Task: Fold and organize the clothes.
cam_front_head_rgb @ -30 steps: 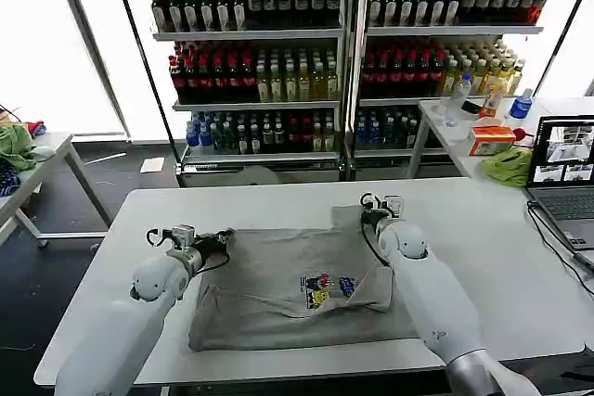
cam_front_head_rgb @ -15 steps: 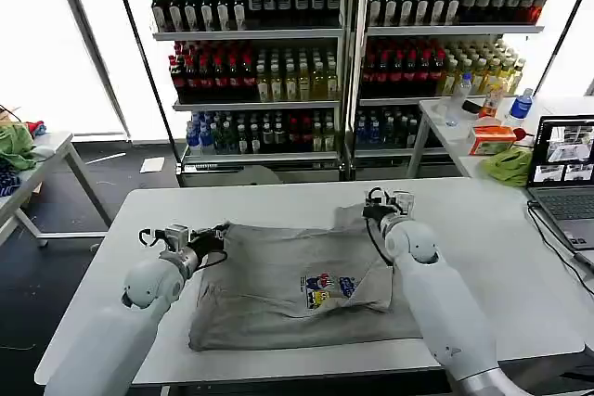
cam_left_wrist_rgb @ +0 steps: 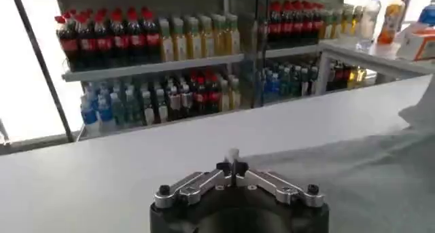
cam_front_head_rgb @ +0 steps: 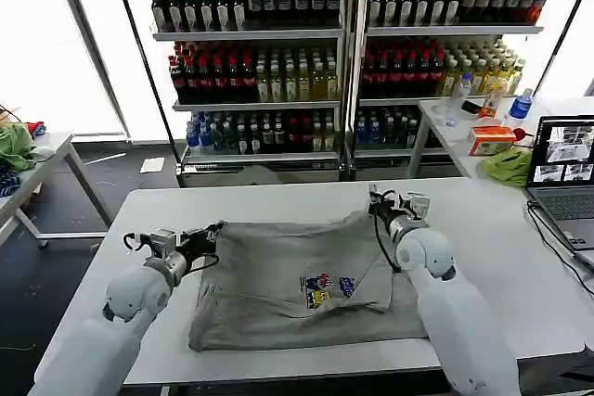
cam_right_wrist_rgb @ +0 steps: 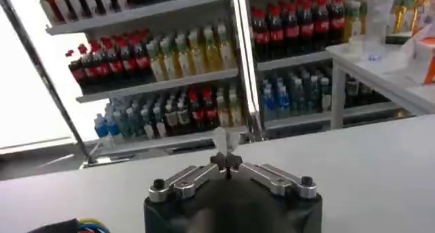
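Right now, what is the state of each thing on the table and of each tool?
T-shirt: lying on the white table, print up, partly folded, with a flap turned over near the right arm.
Left tool: shut, at the shirt's far left corner.
Right tool: shut, at the shirt's far right corner.
Laptop: open, screen lit, at the table's right edge.

One grey T-shirt [cam_front_head_rgb: 302,280], one white table [cam_front_head_rgb: 278,199], two grippers, one laptop [cam_front_head_rgb: 564,169], two drink shelves [cam_front_head_rgb: 251,53]
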{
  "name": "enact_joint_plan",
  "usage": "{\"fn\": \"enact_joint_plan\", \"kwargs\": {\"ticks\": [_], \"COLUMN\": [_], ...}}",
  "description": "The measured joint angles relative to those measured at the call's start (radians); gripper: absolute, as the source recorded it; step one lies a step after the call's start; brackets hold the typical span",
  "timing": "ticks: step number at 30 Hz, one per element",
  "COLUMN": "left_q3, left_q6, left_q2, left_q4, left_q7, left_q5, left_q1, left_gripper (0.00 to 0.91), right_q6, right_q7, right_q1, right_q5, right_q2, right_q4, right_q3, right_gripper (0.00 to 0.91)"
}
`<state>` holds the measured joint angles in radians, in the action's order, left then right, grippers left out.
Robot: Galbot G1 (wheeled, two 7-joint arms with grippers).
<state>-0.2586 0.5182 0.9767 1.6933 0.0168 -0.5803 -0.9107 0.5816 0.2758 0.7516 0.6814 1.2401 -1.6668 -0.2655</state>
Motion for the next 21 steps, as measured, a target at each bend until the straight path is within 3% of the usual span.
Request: {"fn": "enact_joint_plan", "kwargs": {"ticks": [21], "left_q3": [-0.132], "left_q6": [-0.011], "left_q2": [-0.016], "left_q4": [0.184], "left_q7": [0.047], "left_q5": [0.063], "left_q1": [-0.27], "left_gripper": [0.0], "right_q6": [-0.002], "right_q7": [0.066], "right_q1": [0.363], "right_q5": [-0.01], "right_q2": [0.008], "right_q4": [-0.322], "right_q3": [-0.132], "right_gripper": [0.0]}}
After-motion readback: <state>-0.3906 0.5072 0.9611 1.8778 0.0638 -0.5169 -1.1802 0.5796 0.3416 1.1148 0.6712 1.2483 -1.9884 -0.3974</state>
